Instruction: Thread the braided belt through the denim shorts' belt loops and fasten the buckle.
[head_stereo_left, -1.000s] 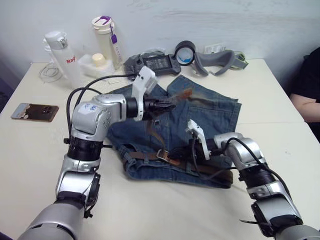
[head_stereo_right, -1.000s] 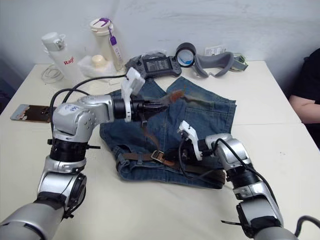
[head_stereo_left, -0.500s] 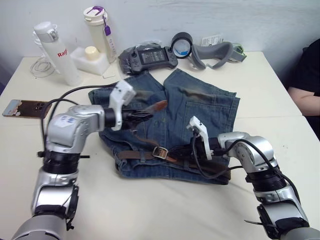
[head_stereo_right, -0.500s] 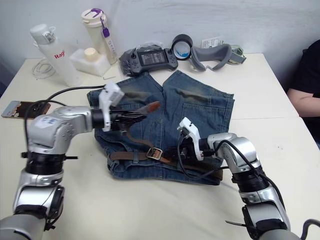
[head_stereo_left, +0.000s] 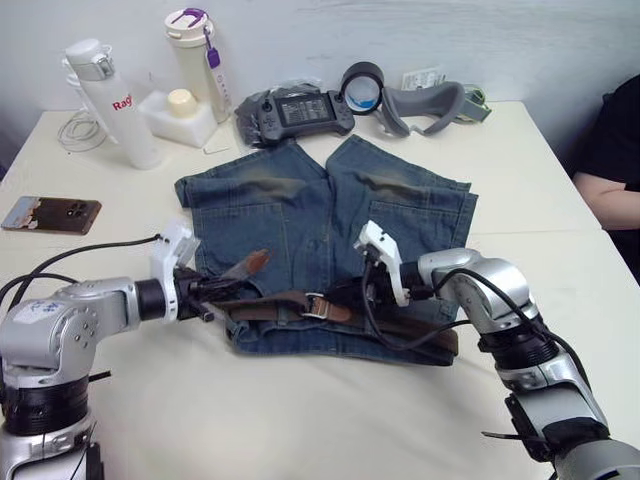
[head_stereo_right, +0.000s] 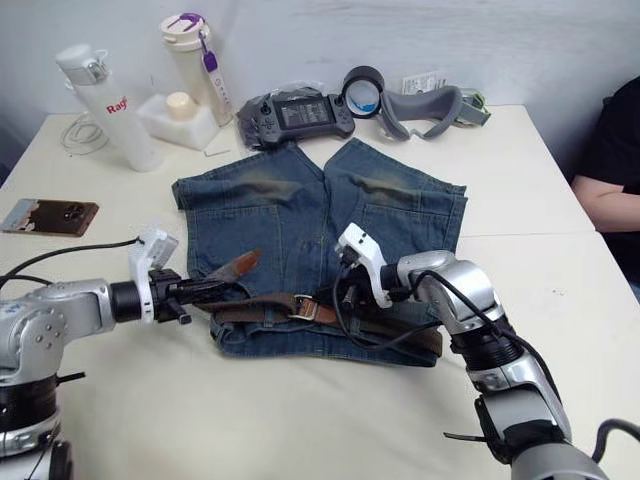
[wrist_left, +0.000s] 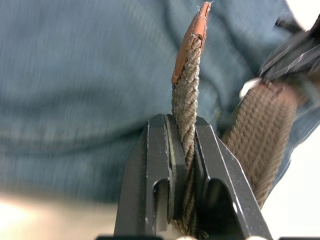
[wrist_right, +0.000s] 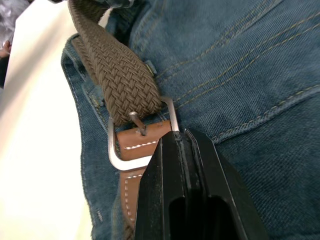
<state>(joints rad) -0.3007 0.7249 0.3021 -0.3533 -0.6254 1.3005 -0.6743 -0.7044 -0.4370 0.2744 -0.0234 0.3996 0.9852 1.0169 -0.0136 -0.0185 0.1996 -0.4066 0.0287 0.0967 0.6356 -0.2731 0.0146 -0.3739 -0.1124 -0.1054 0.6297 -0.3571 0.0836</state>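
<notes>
The denim shorts (head_stereo_left: 330, 205) lie flat on the table, waistband toward me. The braided belt (head_stereo_left: 275, 300) runs along the waistband. Its strap passes through the silver buckle (wrist_right: 114, 156), and the pin pokes through the weave. My left gripper (head_stereo_left: 212, 291) sits low at the shorts' left edge, shut on the belt's free end (wrist_left: 186, 100). The leather tip of that end sticks up beyond the fingers. My right gripper (head_stereo_left: 345, 297) is shut next to the belt's leather tab right beside the buckle (head_stereo_left: 316, 304). The belt loops are not clear to see under the strap.
Along the table's far side stand two bottles (head_stereo_left: 100, 90), a white tub (head_stereo_left: 180, 115), a game controller (head_stereo_left: 298, 108), a tape roll (head_stereo_left: 362, 85) and a grey headset (head_stereo_left: 432, 105). A phone (head_stereo_left: 52, 214) lies at the left. A person's arm (head_stereo_left: 610, 195) rests at the right edge.
My left gripper has swung from above the shorts down and leftward, drawing the belt's free end along the waistband. My right gripper has shifted slightly left along the waistband to the buckle.
</notes>
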